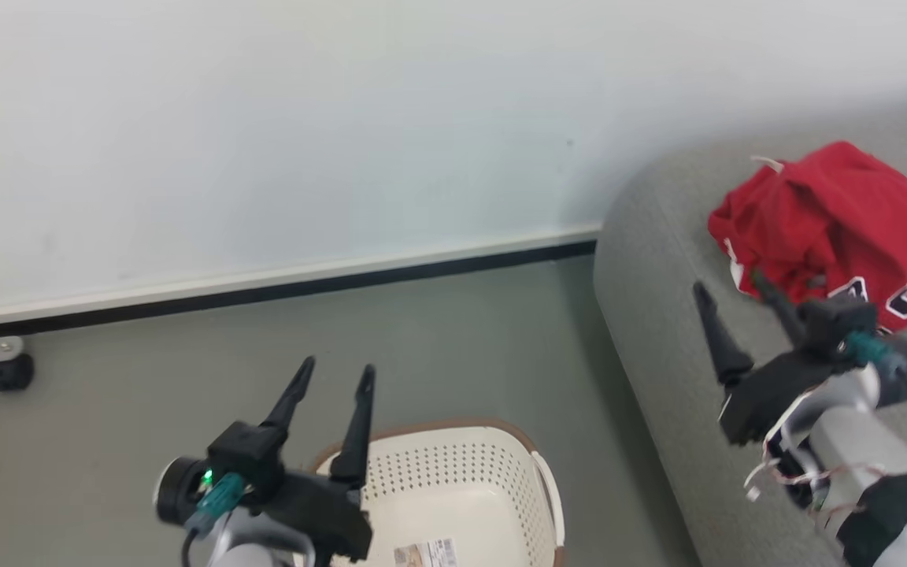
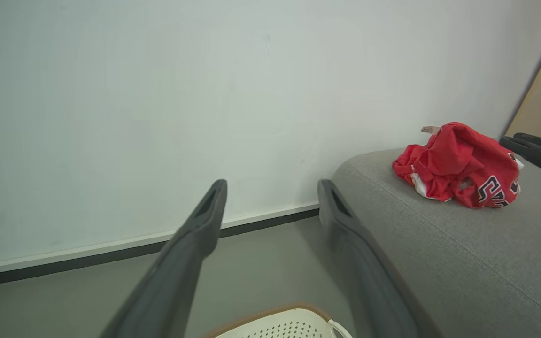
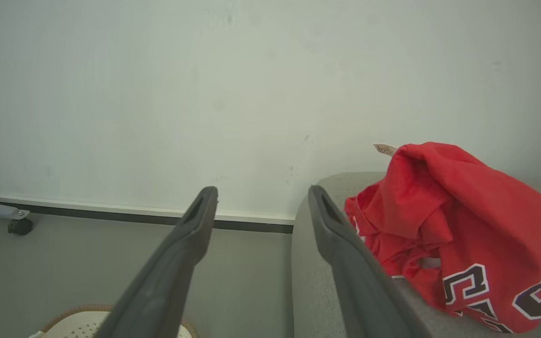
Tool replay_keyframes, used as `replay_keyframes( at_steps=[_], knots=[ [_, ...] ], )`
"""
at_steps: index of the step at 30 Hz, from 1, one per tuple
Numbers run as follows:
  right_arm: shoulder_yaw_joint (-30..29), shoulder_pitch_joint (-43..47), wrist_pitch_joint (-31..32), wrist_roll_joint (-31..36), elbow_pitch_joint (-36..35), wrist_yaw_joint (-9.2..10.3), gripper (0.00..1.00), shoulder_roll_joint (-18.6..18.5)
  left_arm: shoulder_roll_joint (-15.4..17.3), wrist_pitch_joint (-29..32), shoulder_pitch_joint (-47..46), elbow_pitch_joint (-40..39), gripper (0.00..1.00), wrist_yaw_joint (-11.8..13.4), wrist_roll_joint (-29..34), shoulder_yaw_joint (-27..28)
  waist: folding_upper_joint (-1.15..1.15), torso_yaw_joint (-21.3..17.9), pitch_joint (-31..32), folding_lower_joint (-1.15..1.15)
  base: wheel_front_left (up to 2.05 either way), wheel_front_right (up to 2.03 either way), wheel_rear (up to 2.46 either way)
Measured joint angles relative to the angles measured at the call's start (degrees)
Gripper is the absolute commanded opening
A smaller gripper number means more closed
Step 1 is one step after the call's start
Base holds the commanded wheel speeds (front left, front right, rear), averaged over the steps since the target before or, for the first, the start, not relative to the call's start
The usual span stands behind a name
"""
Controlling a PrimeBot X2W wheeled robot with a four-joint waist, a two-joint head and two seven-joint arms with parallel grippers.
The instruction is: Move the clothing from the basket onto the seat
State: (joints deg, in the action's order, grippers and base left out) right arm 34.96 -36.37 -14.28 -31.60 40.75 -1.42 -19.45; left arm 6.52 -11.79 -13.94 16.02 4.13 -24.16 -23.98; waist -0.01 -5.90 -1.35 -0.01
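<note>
Our left gripper (image 1: 338, 365) hangs over the basket (image 1: 461, 466), fingers apart, holding nothing. The part of the basket we see has no clothes. Bare floor (image 1: 461, 339) gives room between it and the seat (image 1: 658, 331). Our right gripper (image 1: 727, 282), fingers apart too, is just beside the red clothing (image 1: 823, 213), which lies on the seat, near its round edge. We think the job is not done yet.

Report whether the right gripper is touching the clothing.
Cannot tell. In the head view one finger of the right gripper overlaps the clothing, with neither contact nor gap plain.
</note>
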Motion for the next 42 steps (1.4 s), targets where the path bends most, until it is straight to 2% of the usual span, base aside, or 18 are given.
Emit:
replay_keyframes(
  at_steps=[12,19,30,42],
  knots=[
    [-0.7,13.2,0.0,-0.2,-13.0,5.99,1.00,0.7,4.1,-1.1,9.0,-2.3,1.00,1.5,-1.0,5.3,0.00,3.6,5.2,0.00,0.00,0.00,0.00],
    [-2.7,21.4,0.0,-0.2,-20.0,7.86,1.00,0.3,4.7,-1.5,12.8,-3.9,1.00,1.9,-1.0,6.9,0.00,3.5,5.7,0.01,0.00,0.00,0.00],
    [-5.0,31.7,0.0,2.0,-29.1,8.56,1.00,0.0,5.3,-1.9,18.3,-6.1,1.00,2.4,-0.8,8.8,0.01,3.2,5.4,0.01,0.00,0.00,0.00],
    [-11.5,36.0,0.0,4.6,-33.1,8.57,1.00,2.6,5.2,-2.1,19.3,-8.6,1.00,2.9,0.3,11.7,0.01,3.3,4.6,0.01,0.00,0.00,0.00]
  ],
)
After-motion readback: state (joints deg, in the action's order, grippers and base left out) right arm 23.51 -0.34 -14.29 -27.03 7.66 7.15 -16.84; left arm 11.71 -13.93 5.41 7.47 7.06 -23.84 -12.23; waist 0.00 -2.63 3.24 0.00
